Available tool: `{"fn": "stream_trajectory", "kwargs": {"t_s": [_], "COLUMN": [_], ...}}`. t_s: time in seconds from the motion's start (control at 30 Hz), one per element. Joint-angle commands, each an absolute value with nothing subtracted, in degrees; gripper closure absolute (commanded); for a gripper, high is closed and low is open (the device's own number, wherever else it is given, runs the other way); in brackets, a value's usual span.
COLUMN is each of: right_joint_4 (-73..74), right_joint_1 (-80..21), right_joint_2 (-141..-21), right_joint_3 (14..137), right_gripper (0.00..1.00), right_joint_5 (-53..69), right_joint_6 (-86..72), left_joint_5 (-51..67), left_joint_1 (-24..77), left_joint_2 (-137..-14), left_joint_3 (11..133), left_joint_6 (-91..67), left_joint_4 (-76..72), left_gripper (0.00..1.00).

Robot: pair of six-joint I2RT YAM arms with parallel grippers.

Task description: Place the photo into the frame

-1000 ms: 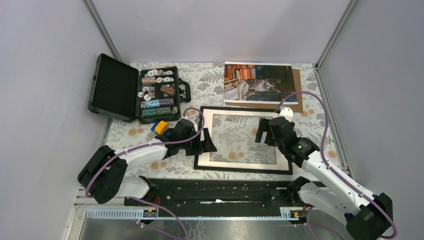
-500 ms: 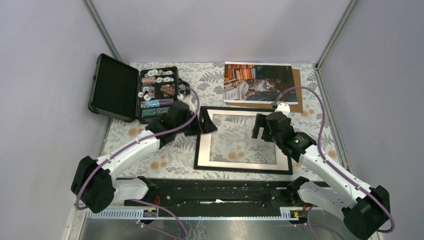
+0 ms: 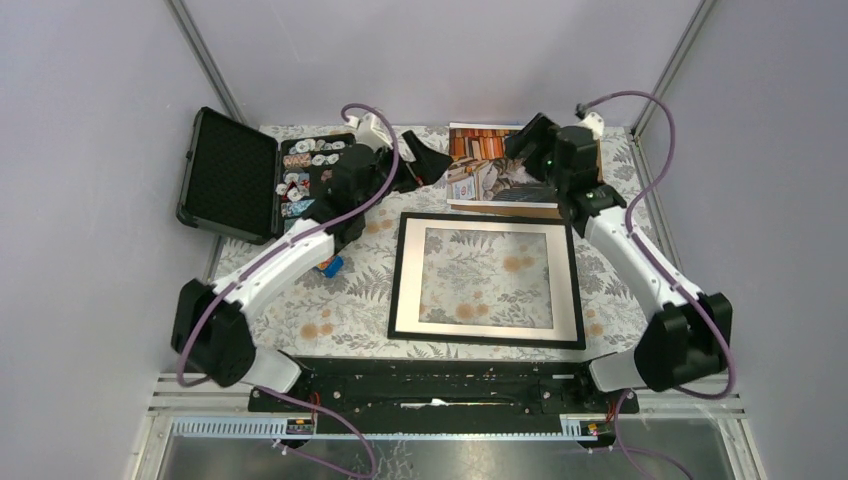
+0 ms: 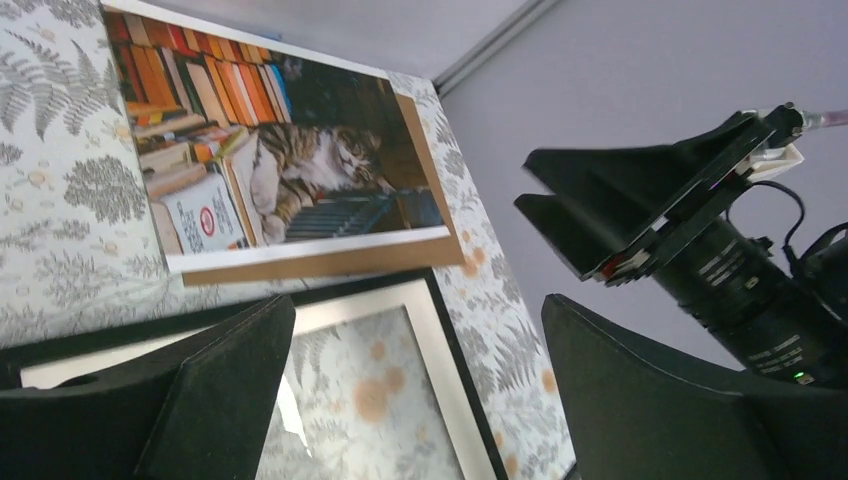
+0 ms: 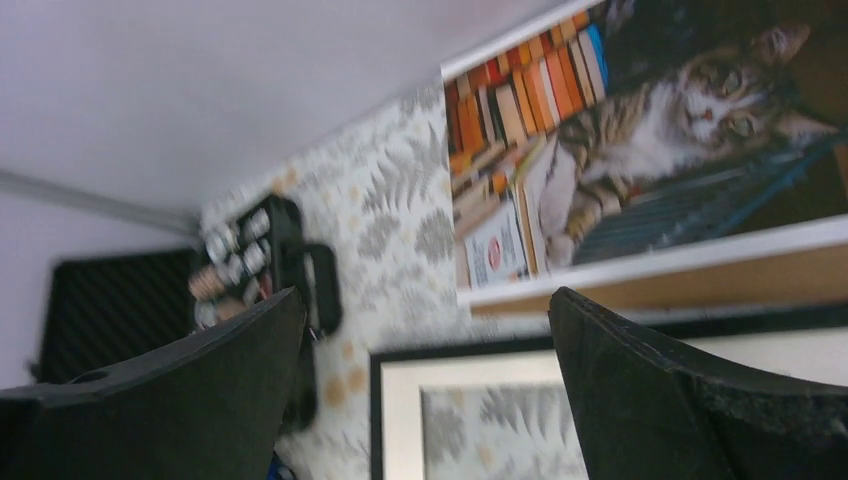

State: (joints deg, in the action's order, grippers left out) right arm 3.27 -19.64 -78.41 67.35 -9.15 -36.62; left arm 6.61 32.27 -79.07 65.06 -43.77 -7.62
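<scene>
Two empty: left claw (image 4: 418, 305), right claw (image 5: 430, 295) spread wide (near photo (image 4: 260, 150)).

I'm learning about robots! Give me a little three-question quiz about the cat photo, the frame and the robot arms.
1. Pick one: what shows through the thin black rectangular picture frame?
A) the leaf-patterned tablecloth
B) poker chips
C) a cat

2. True or false: the large cat-and-books photo is already in the frame.

3. Fill in the blank: the left gripper and the right gripper are both ____, holding nothing.

Key
1. A
2. False. The photo lies flat beyond the frame's far edge.
3. open
</scene>
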Motion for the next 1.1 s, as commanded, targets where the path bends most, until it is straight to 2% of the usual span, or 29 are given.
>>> {"fn": "stream_trajectory", "kwargs": {"t_s": [0.0,0.1,0.23,0.33,0.5,0.63,0.83,1.07], "right_joint_4": [-10.3,-17.04,-15.65,-12.37,-5.57,-0.79,5.28,11.77], "right_joint_1": [-10.75,-5.87,-2.58,-0.45,2.86,5.4,6.24,7.71], "right_joint_2": [-85.41,-91.1,-98.1,-99.92,-103.1,-108.23,-113.52,-118.6], "right_joint_3": [70.05,70.29,73.06,72.53,73.38,76.88,80.98,86.23], "right_gripper": [0.0,0.0,0.0,0.0,0.0,0.0,0.0,0.0], "right_joint_5": [-2.46,3.23,8.16,7.92,0.67,0.54,-1.87,-5.09], "right_joint_6": [-47.78,-50.02,-44.89,-39.8,-30.97,-29.64,-27.98,-26.2], "left_joint_5": [2.55,0.41,0.22,1.6,11.82,10.22,7.87,4.09], "left_joint_1": [32.17,31.75,30.85,29.94,28.93,28.2,28.21,28.5], "left_joint_2": [-87.29,-94.42,-105.02,-113.22,-122.47,-124.28,-126.0,-124.28], "left_joint_3": [70.47,73.61,78.26,83.95,90.99,90.23,87.04,79.28], "left_joint_6": [-41.8,-39.65,-40.1,-41.51,-38.28,-40.57,-47.14,-55.3], "left_joint_4": [-18.01,-21.07,-26.61,-27.76,-25.12,-20.3,-20.68,-26.34], "left_gripper": [0.01,0.01,0.01,0.01,0.01,0.01,0.01,0.01]}}
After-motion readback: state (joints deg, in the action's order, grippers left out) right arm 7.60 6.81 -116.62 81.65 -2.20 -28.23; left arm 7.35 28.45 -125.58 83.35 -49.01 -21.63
